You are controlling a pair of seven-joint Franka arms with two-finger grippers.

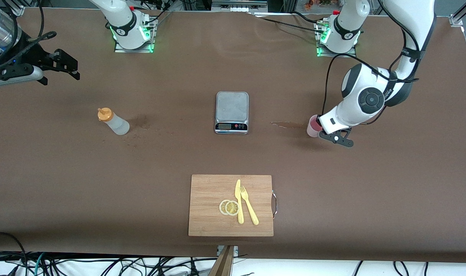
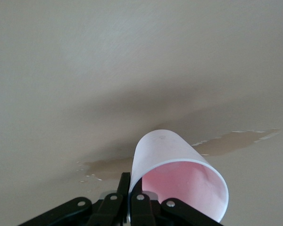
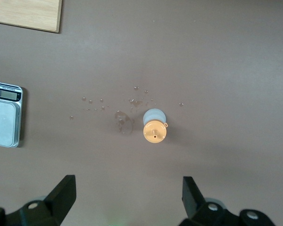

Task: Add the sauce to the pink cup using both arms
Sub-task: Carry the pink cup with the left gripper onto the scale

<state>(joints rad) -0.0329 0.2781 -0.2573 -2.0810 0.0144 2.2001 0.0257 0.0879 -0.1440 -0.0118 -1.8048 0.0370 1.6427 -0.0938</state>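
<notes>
While pinching the pink cup (image 1: 312, 127) on the table: left gripper (image 1: 325, 132).
Spread wide above the sauce (image 1: 113, 121): right gripper (image 3: 127, 195).

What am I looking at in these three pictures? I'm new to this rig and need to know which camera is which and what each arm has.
Two white robot arms work at a brown table. The wide picture comes from a high camera facing them; the other two come from cameras on their wrists.

The left gripper is down at the pink cup, toward the left arm's end of the table. Its wrist view shows the cup close up with a finger at its rim; it is gripped. Spill stains mark the table there.

The right gripper hangs open in the air over its own end. Its wrist view looks straight down on the sauce bottle, which stands untouched among droplets.

Also on the table: a scale and, nearer the front camera, a cutting board with lemon slices, a knife and a fork.
</notes>
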